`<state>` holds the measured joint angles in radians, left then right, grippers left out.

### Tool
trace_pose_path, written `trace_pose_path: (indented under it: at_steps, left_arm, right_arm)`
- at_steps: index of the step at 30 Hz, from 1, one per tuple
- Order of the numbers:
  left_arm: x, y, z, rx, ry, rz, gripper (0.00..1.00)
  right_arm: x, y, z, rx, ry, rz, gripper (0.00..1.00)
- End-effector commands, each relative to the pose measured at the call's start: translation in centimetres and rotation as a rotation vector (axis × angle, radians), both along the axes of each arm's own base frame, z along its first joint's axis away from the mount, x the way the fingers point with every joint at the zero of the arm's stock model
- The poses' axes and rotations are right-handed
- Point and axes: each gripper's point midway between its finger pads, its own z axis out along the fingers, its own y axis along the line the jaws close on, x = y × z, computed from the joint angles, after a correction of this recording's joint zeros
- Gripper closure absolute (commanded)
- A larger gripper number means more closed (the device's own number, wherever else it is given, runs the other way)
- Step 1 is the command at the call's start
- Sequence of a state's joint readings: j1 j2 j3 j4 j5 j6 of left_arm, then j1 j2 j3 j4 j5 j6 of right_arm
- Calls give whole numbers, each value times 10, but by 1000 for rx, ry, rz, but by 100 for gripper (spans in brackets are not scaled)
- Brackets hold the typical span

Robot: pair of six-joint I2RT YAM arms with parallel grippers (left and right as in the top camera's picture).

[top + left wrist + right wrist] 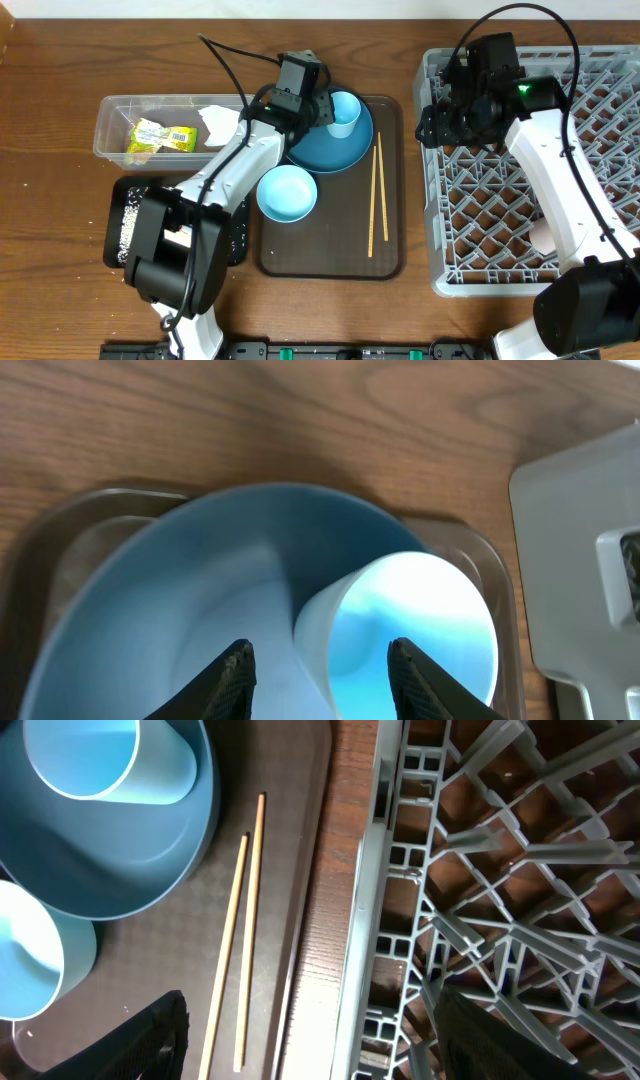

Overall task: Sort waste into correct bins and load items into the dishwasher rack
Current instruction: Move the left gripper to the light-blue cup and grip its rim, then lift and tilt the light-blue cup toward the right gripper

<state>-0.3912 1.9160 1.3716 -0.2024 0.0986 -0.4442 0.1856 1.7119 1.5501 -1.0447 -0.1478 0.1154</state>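
Note:
The small light-blue cup (343,113) sits tilted on the large blue plate (332,148) at the back of the brown serving tray. My left gripper (322,107) is open at the cup. In the left wrist view its fingers (325,678) straddle the cup's (415,615) near wall, one finger outside and one at the mouth. The pale blue bowl (287,193) and the wooden chopsticks (376,195) lie on the tray. My right gripper (437,127) is open and empty over the left rim of the grey dishwasher rack (535,290); its fingers (320,1050) span that rim (385,920).
The clear tub (112,110) at the left holds the yellow-green wrapper (160,137) and the white napkin (218,124). The black tray (115,215) in front of it holds rice grains. The brown serving tray (330,262) lies between bins and rack. A pale pinkish object (543,238) lies in the rack.

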Motion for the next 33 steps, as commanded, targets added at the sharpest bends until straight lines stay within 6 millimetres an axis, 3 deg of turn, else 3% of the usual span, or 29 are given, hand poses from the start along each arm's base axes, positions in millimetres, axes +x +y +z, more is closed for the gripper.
trace_pose_path:
  at_steps: [1,13,15,19,22,26,28,33]
  left_arm:
    - [0,-9,-2,-10,6,-29,56]
    - [-9,-8,-48,33,111,-32,57]
    - [-9,-8,-48,33,109,-31,67]
    - [-6,-2,-36,39,85,-14,73]
    - [-6,4,-26,51,68,5,94]
    - [-7,12,-13,47,60,18,94]
    - [-7,17,-5,43,53,28,94]
    - [-11,37,20,27,44,47,94]
  right_arm:
    - [-1,2,4,-4,-9,-4,29]
    - [-2,1,4,-5,-4,-5,29]
    - [-3,1,4,-6,-2,-5,29]
    - [-3,1,4,-6,-2,-5,29]
    - [-4,1,4,-6,1,-5,28]
    - [-4,1,3,-7,2,-5,27]
    - [-4,0,3,-10,3,-7,18]
    - [-5,-1,3,-14,9,-9,19]
